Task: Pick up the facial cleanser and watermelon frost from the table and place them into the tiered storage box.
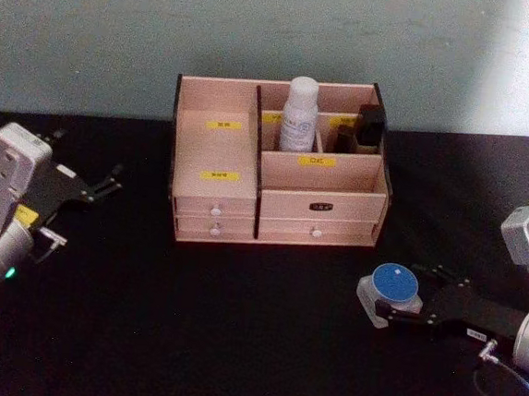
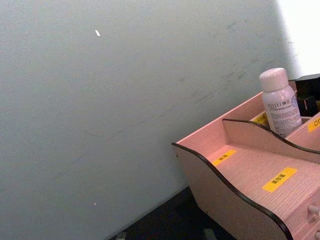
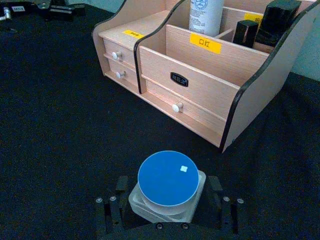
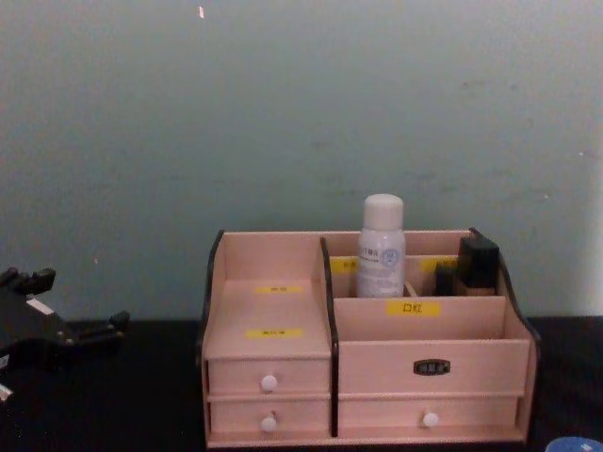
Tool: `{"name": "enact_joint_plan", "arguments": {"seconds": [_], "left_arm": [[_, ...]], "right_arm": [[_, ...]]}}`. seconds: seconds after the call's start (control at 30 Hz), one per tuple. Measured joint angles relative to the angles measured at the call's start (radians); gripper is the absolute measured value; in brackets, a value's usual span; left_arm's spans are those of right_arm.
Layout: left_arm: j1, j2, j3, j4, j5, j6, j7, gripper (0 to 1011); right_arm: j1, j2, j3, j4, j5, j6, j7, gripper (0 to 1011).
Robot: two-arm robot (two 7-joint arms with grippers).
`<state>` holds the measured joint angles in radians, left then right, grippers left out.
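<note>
One tiered storage box [image 1: 215, 147], one white bottle [image 1: 300, 114], one blue-lidded jar [image 1: 394, 285], two dark containers [image 1: 371, 126], five yellow labels [image 1: 218, 174], three white knobs [image 1: 215, 211].

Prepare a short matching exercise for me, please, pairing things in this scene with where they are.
1. white bottle
2. blue-lidded jar
3. left gripper
4. black case

A. on the table, between the right gripper's fingers
B. back right compartment of the tiered storage box
C. left of the box, fingers open
D. upright in the back middle compartment

Pairs: 1-D, 2-A, 3-C, 4-B
</note>
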<state>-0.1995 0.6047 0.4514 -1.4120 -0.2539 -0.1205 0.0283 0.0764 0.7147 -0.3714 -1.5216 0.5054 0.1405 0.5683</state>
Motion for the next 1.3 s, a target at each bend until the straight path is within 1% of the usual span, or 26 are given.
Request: {"name": "enact_joint_plan", "arguments": {"seconds": [0.83,1.3], "left_arm": [[0.0,0.0,0.0,0.0,0.0,0.0,0.0,1001],[0.0,0.0,0.0,0.0,0.0,0.0,0.0,1001]], "right_arm": [[0.012,-0.01,-0.007,0.019,0.014,0.009,-0.003,1000],[0.012,-0.009,-0.007,0.019,0.014,0.009,-0.003,1000]]}}
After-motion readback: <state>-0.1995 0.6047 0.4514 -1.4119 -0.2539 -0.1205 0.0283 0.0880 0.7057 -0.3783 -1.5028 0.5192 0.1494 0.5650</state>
